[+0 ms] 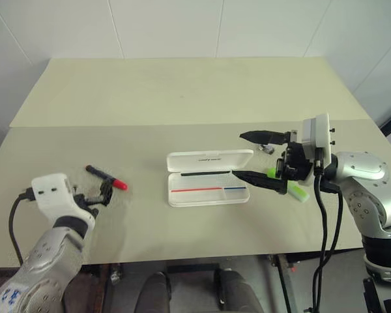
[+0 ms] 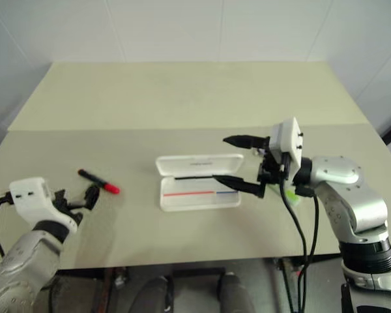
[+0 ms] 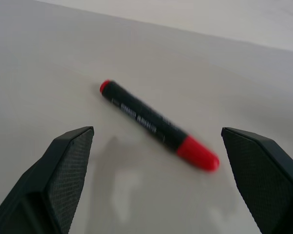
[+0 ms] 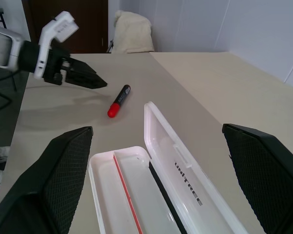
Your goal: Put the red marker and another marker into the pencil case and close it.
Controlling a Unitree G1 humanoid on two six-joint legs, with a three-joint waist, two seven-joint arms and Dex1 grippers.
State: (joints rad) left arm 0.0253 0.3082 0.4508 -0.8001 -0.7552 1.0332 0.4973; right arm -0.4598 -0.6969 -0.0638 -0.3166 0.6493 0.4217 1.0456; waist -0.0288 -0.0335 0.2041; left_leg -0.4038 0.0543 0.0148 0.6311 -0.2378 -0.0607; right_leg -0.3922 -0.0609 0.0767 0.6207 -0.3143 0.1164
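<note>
The left gripper (image 3: 156, 185) has its two black fingers spread wide and holds nothing; it hangs low over the table near the left front corner, just beside the red marker (image 1: 107, 177), which lies flat between the fingers in the left wrist view. The right gripper (image 1: 254, 156) is also spread and empty, pointing sideways over the right end of the pencil case (image 1: 208, 178). The case lies open in the middle of the table, toward the front edge, with the lid laid back and the tray empty of markers. The green marker (image 1: 293, 189) lies on the table just right of the case, partly hidden behind the right gripper. I judge the task is only starting: no marker is picked up, both must go in, and the lid must be closed. The table (image 1: 182, 91) is pale beige, with white walls behind it
</note>
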